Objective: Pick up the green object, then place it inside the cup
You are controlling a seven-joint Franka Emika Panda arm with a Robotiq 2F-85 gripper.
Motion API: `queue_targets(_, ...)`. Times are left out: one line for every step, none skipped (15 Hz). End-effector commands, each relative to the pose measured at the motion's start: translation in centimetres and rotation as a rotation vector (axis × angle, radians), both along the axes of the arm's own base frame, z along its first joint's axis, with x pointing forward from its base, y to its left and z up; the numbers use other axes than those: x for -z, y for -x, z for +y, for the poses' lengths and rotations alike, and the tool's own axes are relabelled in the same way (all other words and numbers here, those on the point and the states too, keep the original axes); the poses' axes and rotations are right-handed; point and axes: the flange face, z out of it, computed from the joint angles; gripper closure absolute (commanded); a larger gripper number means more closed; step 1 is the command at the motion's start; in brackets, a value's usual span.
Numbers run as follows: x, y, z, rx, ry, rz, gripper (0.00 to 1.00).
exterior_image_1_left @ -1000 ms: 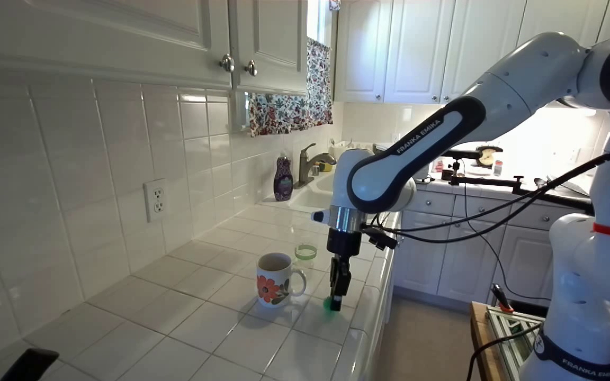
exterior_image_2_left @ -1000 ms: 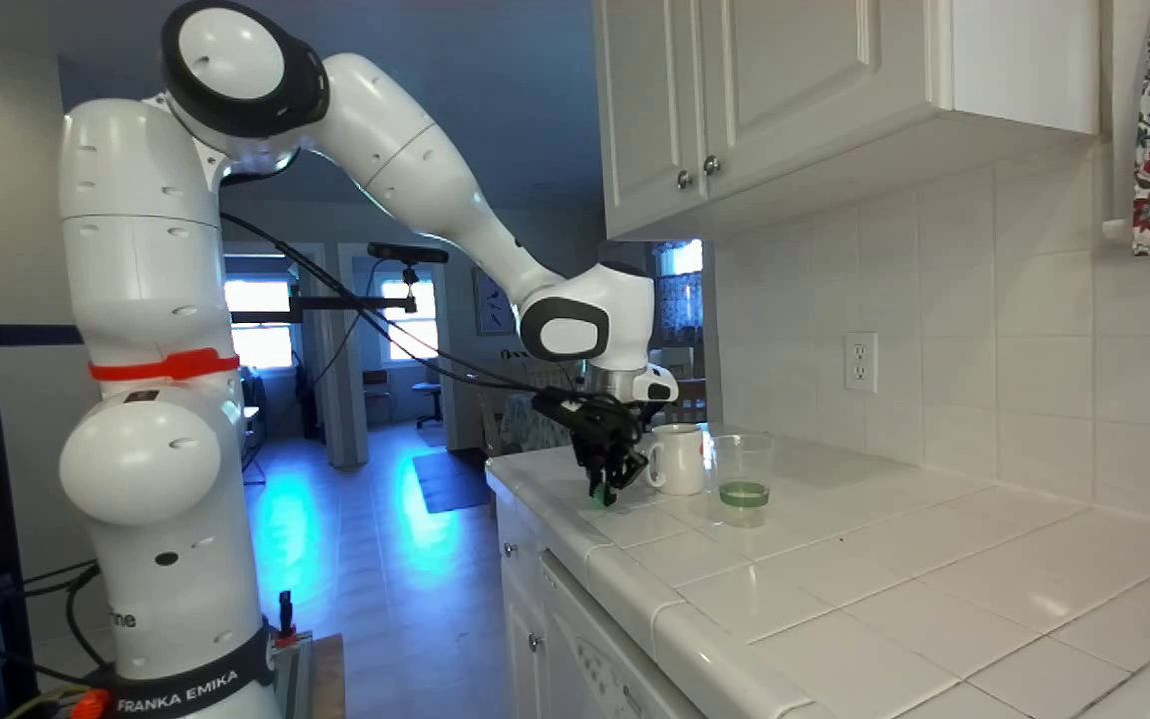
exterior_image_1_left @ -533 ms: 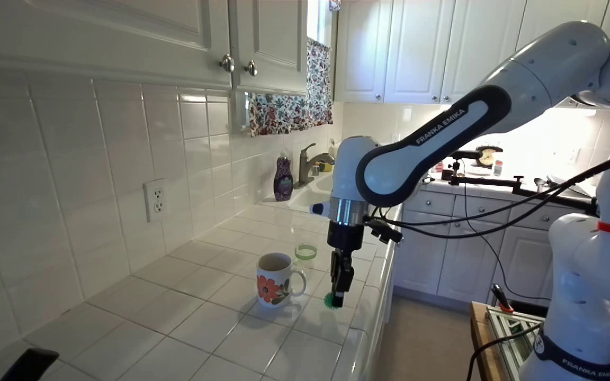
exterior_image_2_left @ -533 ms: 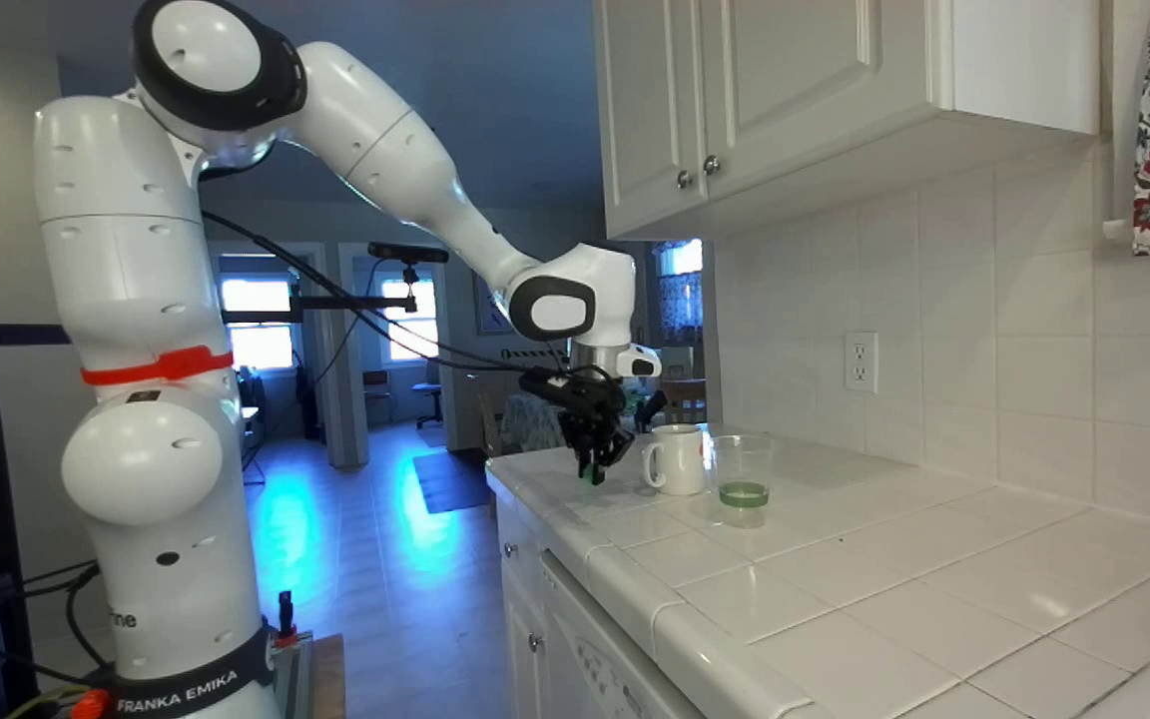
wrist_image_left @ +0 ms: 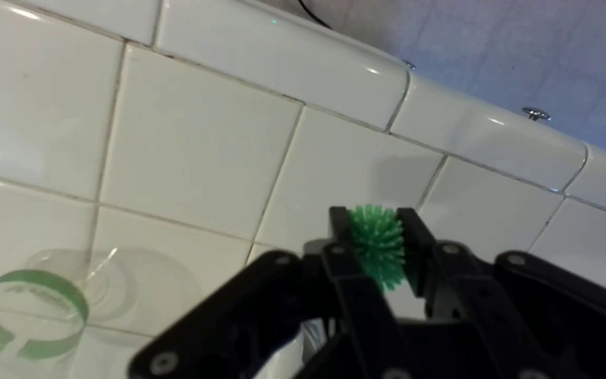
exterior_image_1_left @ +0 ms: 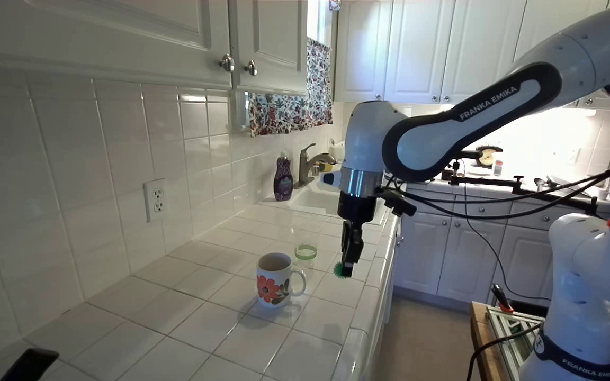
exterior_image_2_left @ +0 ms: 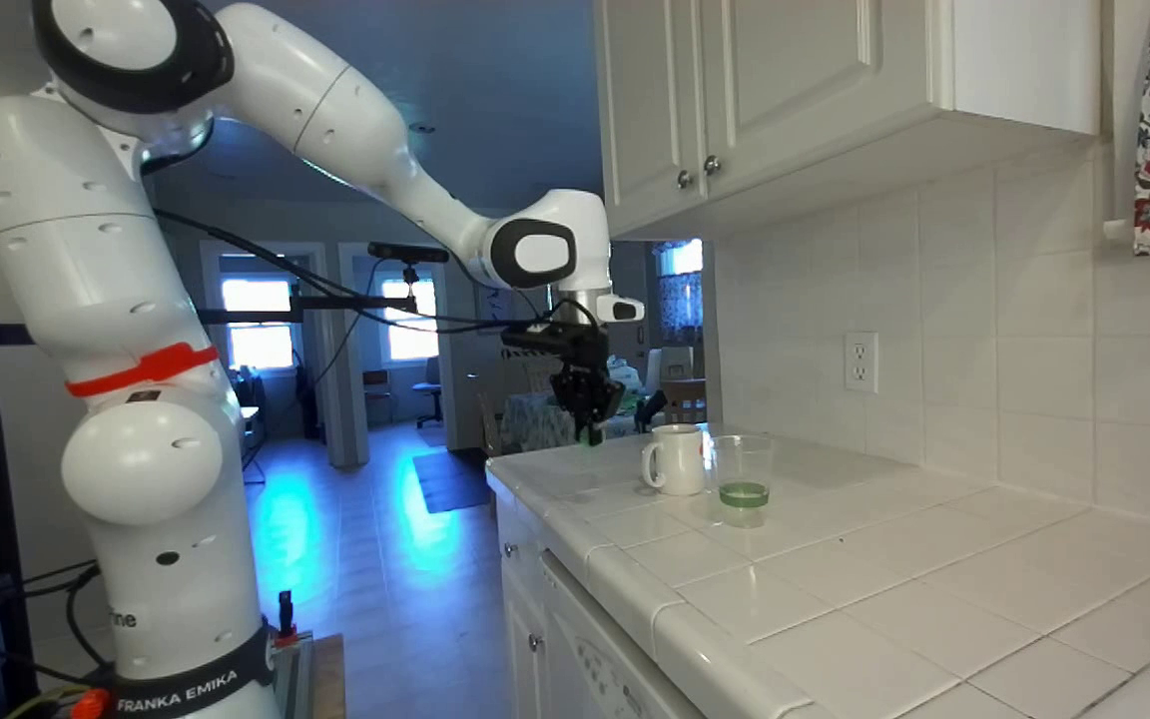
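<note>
The green object (wrist_image_left: 379,247) is a small spiky bright green ball. In the wrist view it sits between the two black fingers of my gripper (wrist_image_left: 373,218), which touch it on both sides. In an exterior view the ball (exterior_image_1_left: 339,270) shows at the fingertips, above the counter. The white mug (exterior_image_1_left: 275,280) with an orange flower stands upright on the counter, its handle toward the gripper side. The mug also shows in an exterior view (exterior_image_2_left: 678,461). In the wrist view the gripper hides most of what lies below it.
A clear cup with a green band (exterior_image_1_left: 305,254) stands near the mug, beyond it toward the sink (exterior_image_1_left: 313,201). It shows also in the wrist view (wrist_image_left: 61,287). The counter's rounded edge (wrist_image_left: 282,63) runs near the gripper. A purple bottle (exterior_image_1_left: 283,179) stands by the faucet.
My gripper has risen off the counter with the green ball in it. It has barely moved sideways. The mug and clear cup have not moved.
</note>
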Motion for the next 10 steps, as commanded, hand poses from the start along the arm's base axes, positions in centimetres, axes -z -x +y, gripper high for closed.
queue_targets(-2.6,0.8,-2.4,0.035,0.048,-0.058,0.93)
queue_targets(-3.2,0.8,-3.1,0.036,0.049,-0.07,0.93)
queue_targets(-3.7,0.7,-4.0,0.037,0.053,-0.087,0.93)
queue_targets(-4.2,0.7,-4.6,0.039,0.054,-0.098,0.93)
queue_targets(-4.6,0.6,-5.4,0.038,0.058,-0.107,0.93)
queue_targets(-4.9,0.5,-6.0,0.036,0.055,-0.113,0.93)
queue_targets(-5.2,0.4,-6.7,0.037,0.057,-0.119,0.93)
queue_targets(-5.5,0.3,-7.4,0.042,0.057,-0.123,0.93)
queue_targets(-5.7,0.2,-8.3,0.039,0.053,-0.127,0.93)
queue_targets(-6.0,0.0,-8.9,0.043,0.051,-0.129,0.93)
